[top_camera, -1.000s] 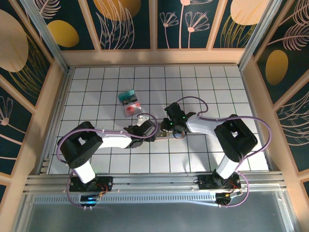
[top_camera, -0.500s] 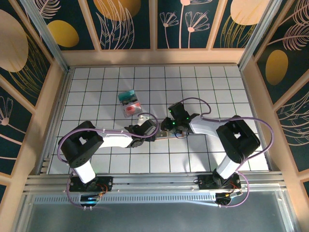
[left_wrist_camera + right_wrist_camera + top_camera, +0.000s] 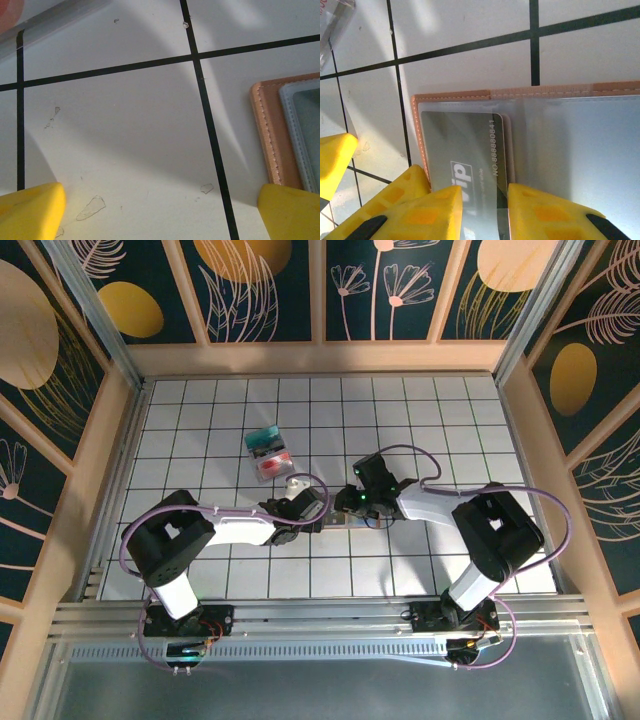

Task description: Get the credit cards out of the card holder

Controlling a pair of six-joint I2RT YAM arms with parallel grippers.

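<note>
1. Change: over the last sec the right arm swings its elbow slightly right and its wrist eases nearer; the left arm barely shifts. The card holder (image 3: 560,150) stays put.
2. Right gripper (image 3: 484,194): jaws stand at a narrow gap astride the near end of the grey card (image 3: 465,145). They do not clamp it yet.
3. Meaning: I judge the right arm is settling for a pull. The card sits in the left pocket under clear film, so nothing is out yet.
4. Left gripper (image 3: 160,210): fingers spread wide and holding nothing, low over bare tabletop (image 3: 115,125). The holder's left edge lies just beside one yellow finger (image 3: 287,210).
5. Holder position: open flat, mid-table, between the two grippers.
6. Surroundings: a clear packet (image 3: 267,453) with teal and red contents lies far-left of the holder, apart from it.
7. Obstructions: both wrists crowd the holder. The holder looks unpinned, so it may drag along with the card.
</note>
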